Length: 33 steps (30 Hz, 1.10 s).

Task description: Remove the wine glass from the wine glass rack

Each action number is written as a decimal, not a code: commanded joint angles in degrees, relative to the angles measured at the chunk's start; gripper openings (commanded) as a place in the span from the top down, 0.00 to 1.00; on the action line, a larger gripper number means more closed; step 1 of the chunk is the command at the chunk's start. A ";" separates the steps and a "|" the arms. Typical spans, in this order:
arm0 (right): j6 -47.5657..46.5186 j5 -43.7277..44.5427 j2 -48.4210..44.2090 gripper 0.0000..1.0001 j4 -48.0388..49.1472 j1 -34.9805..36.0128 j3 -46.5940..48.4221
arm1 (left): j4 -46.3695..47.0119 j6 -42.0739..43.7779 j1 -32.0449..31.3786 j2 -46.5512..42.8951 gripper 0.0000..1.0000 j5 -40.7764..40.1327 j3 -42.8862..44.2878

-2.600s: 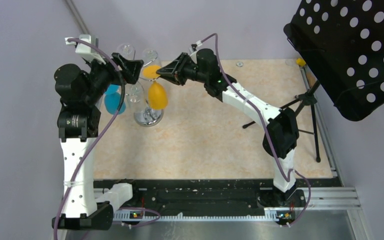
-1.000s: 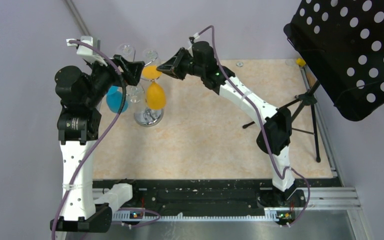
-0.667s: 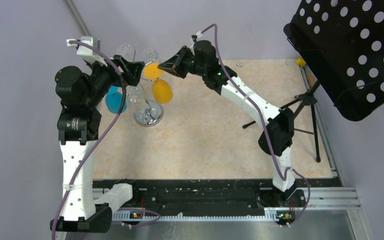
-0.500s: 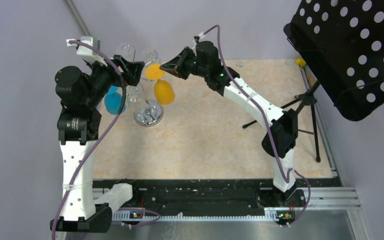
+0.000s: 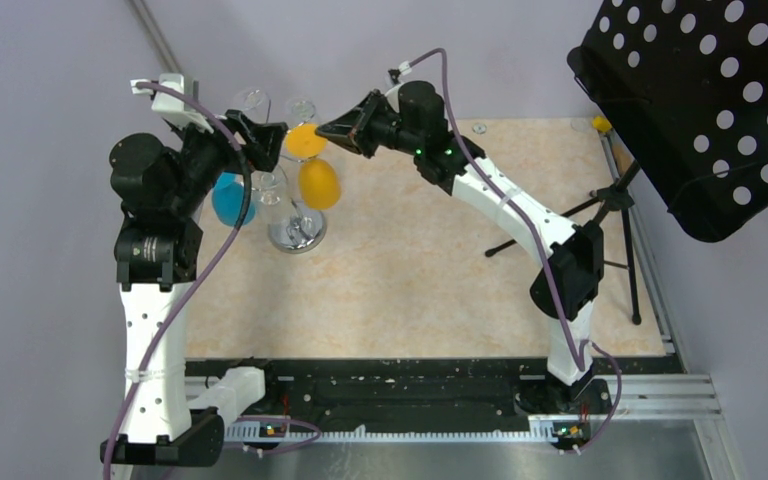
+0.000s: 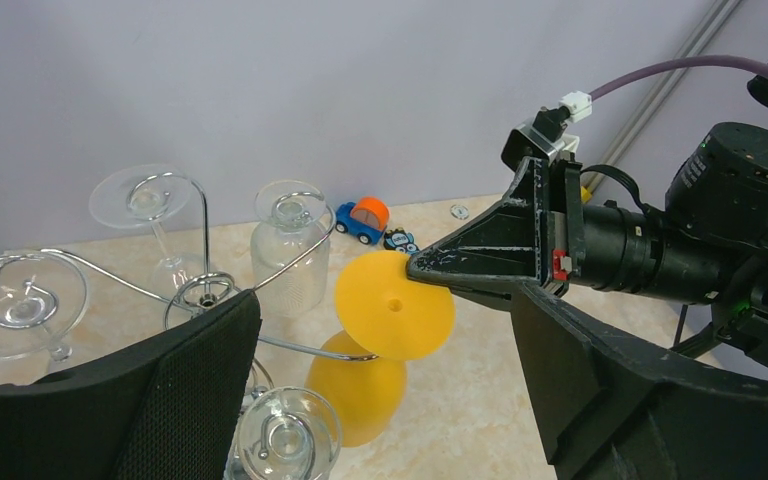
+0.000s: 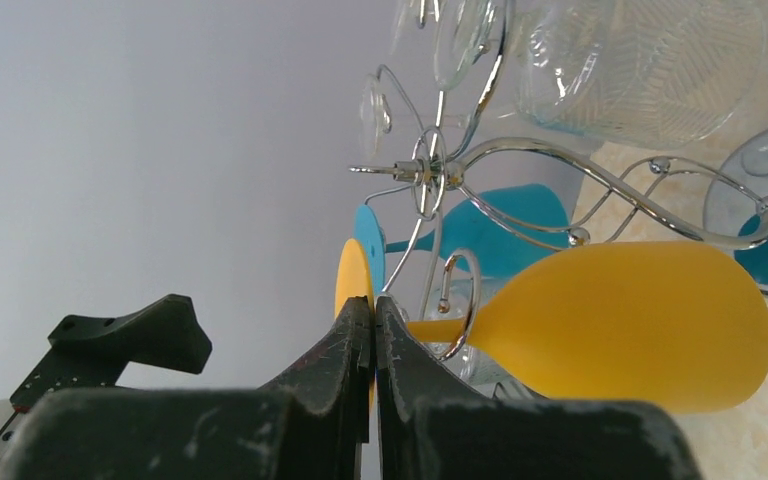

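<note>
The wine glass rack (image 5: 297,232) is a chrome wire stand at the table's back left, with its hub in the wrist views (image 6: 203,293) (image 7: 428,172). A yellow wine glass (image 5: 318,183) hangs upside down on one of its hook arms (image 7: 457,305), and the stem passes through the hook. My right gripper (image 5: 326,129) (image 7: 373,300) is shut on the rim of the glass's yellow foot (image 6: 395,305). My left gripper (image 5: 260,140) (image 6: 385,310) is open, just left of the foot and touching nothing. A blue glass (image 5: 230,198) and several clear glasses (image 5: 252,100) also hang there.
A black perforated music stand (image 5: 700,100) on a tripod (image 5: 610,200) stands at the right edge. A small toy car (image 6: 364,218) lies near the back wall behind the rack. The purple wall is close behind both grippers.
My right gripper, holding the yellow foot, has risen a little and moved towards the back. The yellow bowl swung to the right, then partly back. The left arm has stayed still.
</note>
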 commanded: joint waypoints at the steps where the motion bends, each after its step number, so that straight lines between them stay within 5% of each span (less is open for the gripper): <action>1: 0.51 -1.57 -1.57 1.00 4.58 1.61 1.06 | 1.24 0.00 -0.28 -0.84 0.01 -1.01 0.30; 33: -2.73 8.26 5.57 1.00 12.79 1.13 5.29 | 1.33 -1.41 -0.29 -1.92 0.01 -2.39 -0.12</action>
